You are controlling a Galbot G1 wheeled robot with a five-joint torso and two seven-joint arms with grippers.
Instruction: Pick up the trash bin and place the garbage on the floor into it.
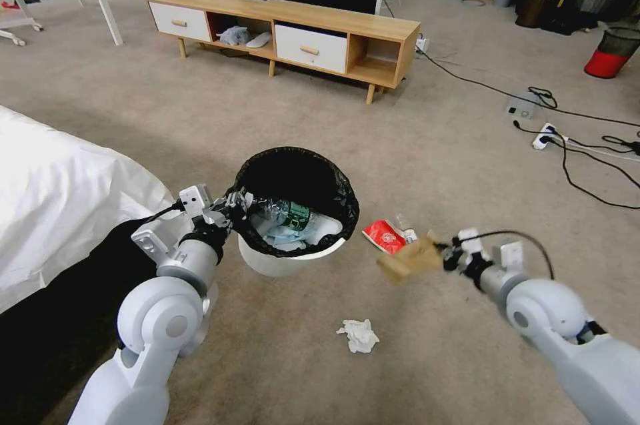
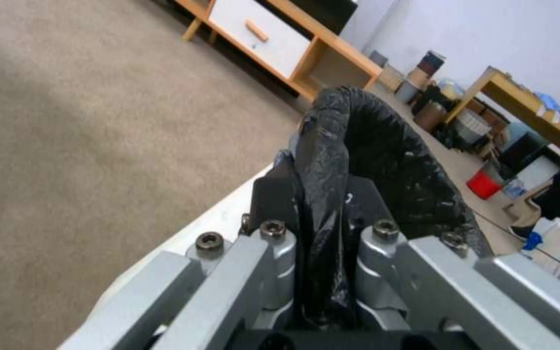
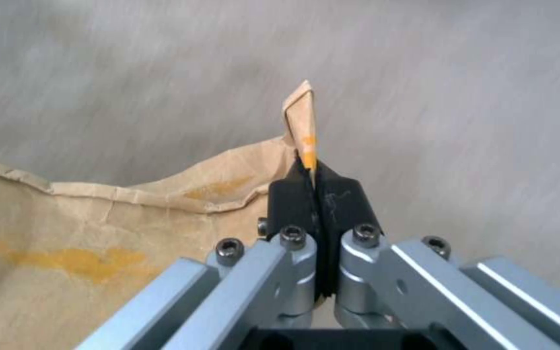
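Note:
The white trash bin (image 1: 283,263) with its black bag liner (image 2: 384,155) hangs just above the carpet. My left gripper (image 1: 235,206) is shut on the bin's left rim, pinching the liner (image 2: 322,194). A green-labelled bottle (image 1: 290,214) and a blue face mask (image 1: 287,236) lie inside. To the bin's right, my right gripper (image 1: 441,253) is shut on a brown paper bag (image 1: 408,258), which hangs off the floor; its edge sits between the black pads (image 3: 293,199). A red packet (image 1: 384,236) lies on the carpet behind the bag. A white tissue (image 1: 359,335) lies in front.
A white-covered bed (image 1: 60,198) stands at my left. A low wooden cabinet (image 1: 287,31) runs along the far side. Black cables and a power strip (image 1: 545,138) lie on the floor at far right, near a red-based mesh bin (image 1: 612,51). Open carpet lies between.

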